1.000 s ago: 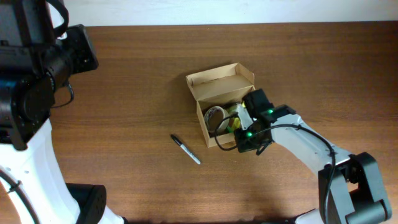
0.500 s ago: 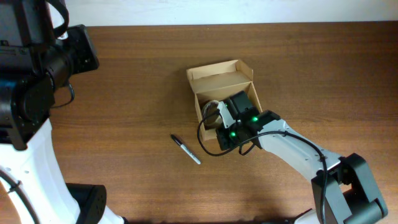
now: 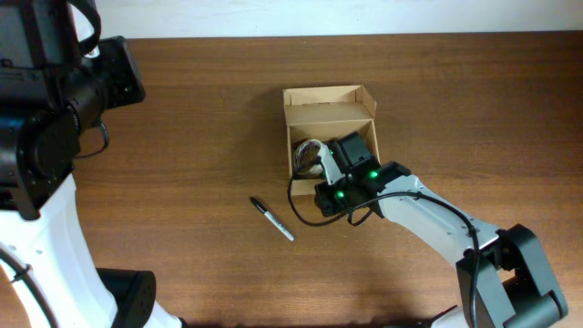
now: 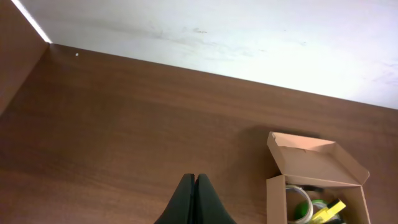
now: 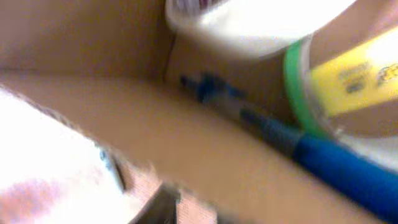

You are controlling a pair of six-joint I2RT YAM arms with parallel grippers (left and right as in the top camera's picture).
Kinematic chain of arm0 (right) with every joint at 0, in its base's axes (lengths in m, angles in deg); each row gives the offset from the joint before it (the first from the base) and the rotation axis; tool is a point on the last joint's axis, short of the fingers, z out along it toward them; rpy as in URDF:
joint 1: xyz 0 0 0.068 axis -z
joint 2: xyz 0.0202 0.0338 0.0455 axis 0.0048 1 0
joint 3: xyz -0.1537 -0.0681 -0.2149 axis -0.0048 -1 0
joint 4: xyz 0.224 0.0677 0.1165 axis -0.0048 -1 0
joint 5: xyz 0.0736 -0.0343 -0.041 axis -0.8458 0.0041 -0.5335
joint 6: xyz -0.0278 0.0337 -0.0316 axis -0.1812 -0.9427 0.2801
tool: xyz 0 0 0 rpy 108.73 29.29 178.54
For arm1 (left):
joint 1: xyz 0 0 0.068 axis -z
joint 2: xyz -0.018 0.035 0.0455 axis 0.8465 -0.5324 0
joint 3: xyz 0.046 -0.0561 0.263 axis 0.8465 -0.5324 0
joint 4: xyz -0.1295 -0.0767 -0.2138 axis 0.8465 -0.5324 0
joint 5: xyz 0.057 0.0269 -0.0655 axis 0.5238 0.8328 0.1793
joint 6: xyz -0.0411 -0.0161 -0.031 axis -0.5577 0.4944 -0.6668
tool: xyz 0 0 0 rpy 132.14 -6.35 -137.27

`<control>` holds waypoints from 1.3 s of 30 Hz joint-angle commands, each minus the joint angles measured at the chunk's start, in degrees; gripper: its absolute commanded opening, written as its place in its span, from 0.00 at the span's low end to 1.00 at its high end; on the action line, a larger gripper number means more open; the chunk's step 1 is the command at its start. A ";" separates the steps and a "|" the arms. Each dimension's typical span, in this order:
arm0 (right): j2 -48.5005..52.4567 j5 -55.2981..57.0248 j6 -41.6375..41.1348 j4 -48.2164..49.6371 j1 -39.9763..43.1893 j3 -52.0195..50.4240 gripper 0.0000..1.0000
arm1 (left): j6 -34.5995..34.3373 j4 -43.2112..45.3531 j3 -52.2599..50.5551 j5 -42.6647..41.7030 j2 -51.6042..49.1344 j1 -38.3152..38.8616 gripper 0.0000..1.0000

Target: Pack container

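Container [image 3: 330, 117] sits open a little right of the middle of the wooden counter [image 3: 182, 164], with its flap lid standing up on the far side.

Nearest, to the left of the box and apart from it, a black marker [image 3: 272, 219] lies slantwise on the bare wood. The right arm comes in from the near right corner and stretches on a diagonal to the far left. Its wrist, with two green lights lit, bends down over the near half of the box. The right tool [image 3: 330, 162] is just outside the box's near wall. Its fingers are hidden from above and blurred in its own camera, but they are slightly apart.

That wrist view looks over a cardboard wall of the container [image 5: 186, 149] onto a blue pen [image 5: 323, 162], a green-edged roll [image 5: 297, 81], a yellow item [image 5: 354, 78] and a white tape roll [image 5: 249, 25]. From overhead the white tape roll [image 3: 312, 152] shows at the left of the box, just beside the tool.

At the far left the left arm is drawn back and held well away from the box. The left tool [image 4: 194, 199] has its fingers pressed together on nothing. Its camera faces the far white wall [image 4: 249, 37], and the container [image 4: 314, 163] lies to its right.
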 commanded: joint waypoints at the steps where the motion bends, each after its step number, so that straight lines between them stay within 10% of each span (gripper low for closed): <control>1: 0.24 -4.59 1.88 -3.80 -1.36 0.00 0.36 | 0.76 -0.13 -0.11 -0.42 0.83 -0.02 0.02; 8: 0.85 -4.85 5.77 -9.60 -7.76 0.00 0.58 | 0.76 -0.11 -0.11 -0.42 0.83 -0.02 0.02; 39: 0.85 4.22 10.95 -13.66 -2.95 8.20 0.57 | 0.98 -0.13 -0.11 -2.01 0.83 -0.02 0.02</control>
